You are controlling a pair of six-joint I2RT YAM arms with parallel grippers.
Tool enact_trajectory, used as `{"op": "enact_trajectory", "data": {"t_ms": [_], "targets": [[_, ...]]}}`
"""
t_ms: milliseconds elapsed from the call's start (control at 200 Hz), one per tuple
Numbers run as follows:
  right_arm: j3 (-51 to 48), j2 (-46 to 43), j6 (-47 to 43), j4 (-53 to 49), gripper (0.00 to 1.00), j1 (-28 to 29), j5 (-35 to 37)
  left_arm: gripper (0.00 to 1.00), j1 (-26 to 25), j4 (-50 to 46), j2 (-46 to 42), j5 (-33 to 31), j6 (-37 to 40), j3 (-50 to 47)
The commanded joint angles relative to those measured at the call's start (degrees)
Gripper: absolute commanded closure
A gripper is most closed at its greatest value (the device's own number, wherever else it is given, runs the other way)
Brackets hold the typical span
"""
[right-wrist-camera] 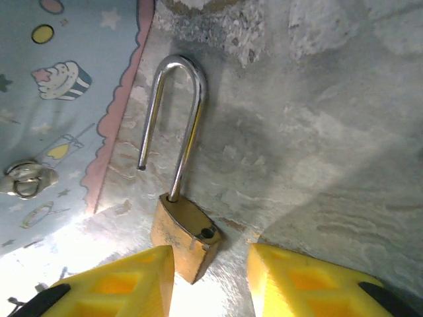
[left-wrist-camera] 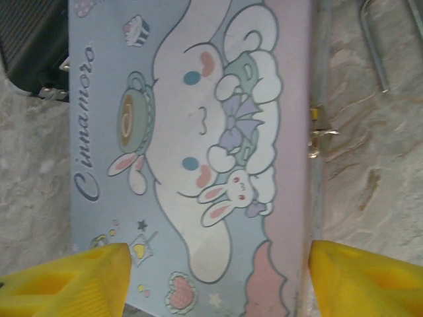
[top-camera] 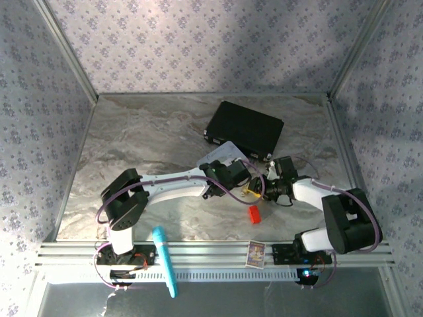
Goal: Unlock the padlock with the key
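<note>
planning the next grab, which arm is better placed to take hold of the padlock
Right: the right jaws stand open on either side of the padlock body, while the left jaws straddle the Cinnamoroll tin.

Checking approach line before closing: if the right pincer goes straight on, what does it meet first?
The padlock: its brass body lies just ahead, between the fingertips of the right pincer, with the open shackle beyond it. Depth is unclear, so contact may come sooner than it looks.

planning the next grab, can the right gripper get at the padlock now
Probably yes: the padlock lies uncovered on the table beside the tin, its body right at the open right gripper.
</note>
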Motion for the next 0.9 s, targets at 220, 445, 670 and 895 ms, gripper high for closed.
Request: {"op": "enact_trajectory", "data": {"t_ms": [220, 445, 670, 895], "targets": [[4.4, -2.8, -3.8, -19.4, 0.56, 6.0, 18.7, 0.13, 0.5, -6.2, 2.7, -10.9, -11.7, -1.7], [10.4, -2.8, -3.2, -21.4, 0.46, 11.9, 25.9, 0.13, 2.9, -10.3, 2.7, -14.2, -18.7, -4.2], [12.4, -3.3, -3.6, -20.3, 0.43, 11.8, 26.6, 0.13, 8.9, -8.6, -2.6, -14.2, -21.0, -9.4], [14.3, -2.9, -4.9, -18.0, 0.3, 12.2, 25.2, 0.13, 10.5, -3.6, -9.0, -11.9, -20.9, -13.2]]}}
